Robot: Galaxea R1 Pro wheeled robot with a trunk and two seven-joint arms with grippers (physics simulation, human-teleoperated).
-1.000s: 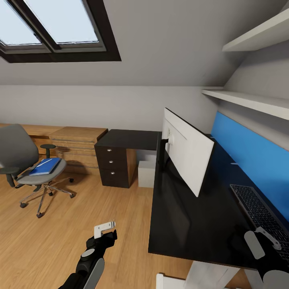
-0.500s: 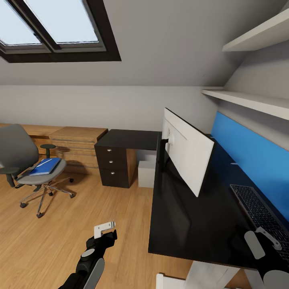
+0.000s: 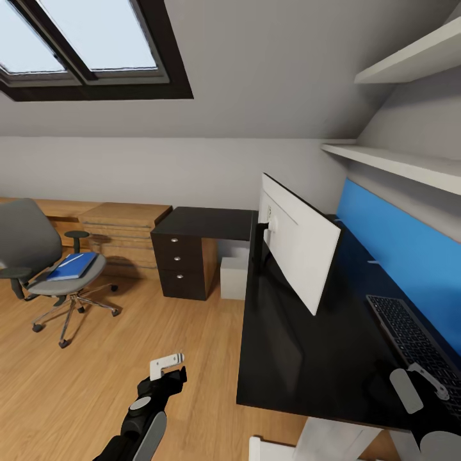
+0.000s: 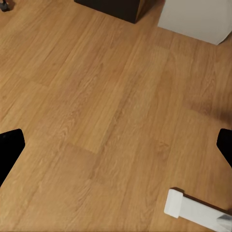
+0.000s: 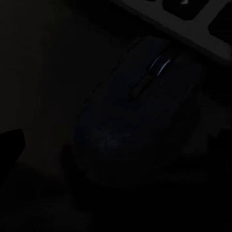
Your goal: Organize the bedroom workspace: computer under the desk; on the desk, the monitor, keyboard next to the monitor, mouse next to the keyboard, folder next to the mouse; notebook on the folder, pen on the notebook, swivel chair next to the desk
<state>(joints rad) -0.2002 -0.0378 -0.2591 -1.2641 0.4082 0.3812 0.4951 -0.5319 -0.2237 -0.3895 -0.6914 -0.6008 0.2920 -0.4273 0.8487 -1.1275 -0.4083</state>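
The monitor (image 3: 301, 246) stands on the black desk (image 3: 301, 358), its pale back toward me. The keyboard (image 3: 413, 339) lies by the blue wall panel. My right gripper (image 3: 422, 384) hovers over the desk beside the keyboard. In its wrist view the dark mouse (image 5: 140, 111) lies close below the open right gripper (image 5: 116, 145), next to the keyboard's edge (image 5: 193, 24). The computer (image 3: 234, 278) sits under the desk. At the left, the swivel chair (image 3: 38, 256) carries the blue folder (image 3: 72, 266), crossed by a thin pale streak. The notebook is out of view. My left gripper (image 3: 168, 365) hangs open over the floor.
The desk's dark drawer unit (image 3: 182, 266) and low wooden shelving (image 3: 121, 230) line the back wall. Wall shelves (image 3: 397, 160) jut out above the desk. In the left wrist view the left gripper (image 4: 116, 150) looks down on wooden floor (image 4: 96, 96), with a white part (image 4: 193, 210) nearby.
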